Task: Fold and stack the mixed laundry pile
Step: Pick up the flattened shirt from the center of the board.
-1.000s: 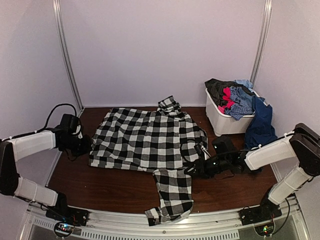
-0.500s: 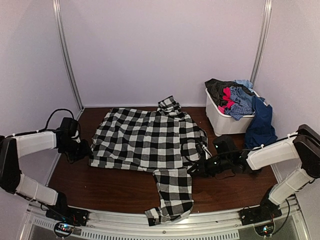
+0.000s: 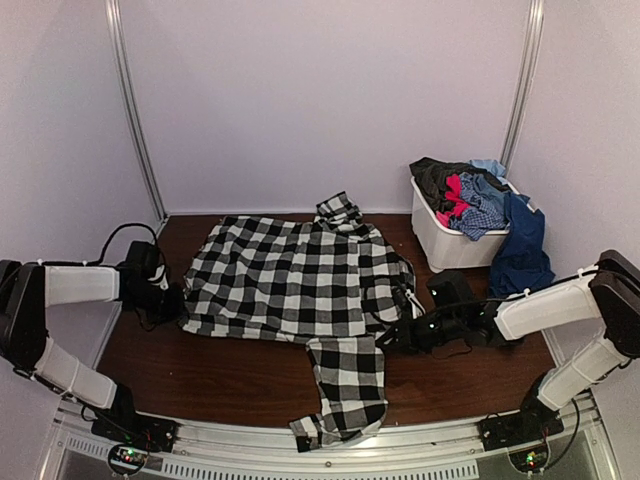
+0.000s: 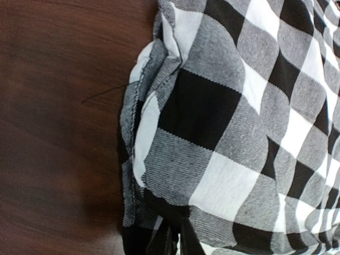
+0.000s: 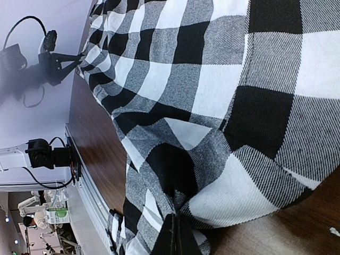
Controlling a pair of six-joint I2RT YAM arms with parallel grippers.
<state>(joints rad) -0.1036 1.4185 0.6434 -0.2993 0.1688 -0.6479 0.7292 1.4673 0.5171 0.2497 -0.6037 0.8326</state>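
Note:
A black-and-white checked shirt (image 3: 295,275) lies spread flat on the dark wooden table, one sleeve (image 3: 345,385) trailing toward the near edge. My left gripper (image 3: 172,300) sits at the shirt's left hem, and its wrist view shows it (image 4: 175,244) shut on a pinch of that hem. My right gripper (image 3: 385,342) is low at the shirt's right edge by the sleeve, and its wrist view shows it (image 5: 177,234) shut on bunched checked cloth (image 5: 212,122). The rest of the mixed laundry pile (image 3: 470,195) is heaped in a bin.
The white plastic bin (image 3: 445,245) stands at the back right with a long navy piece (image 3: 522,250) draped over its side. A metal rail (image 3: 300,460) runs along the table's near edge. Walls close in on three sides.
My left gripper slid in against the shirt's left hem, opened briefly and closed on it. My right gripper closed on the shirt's right edge and hardly moved.

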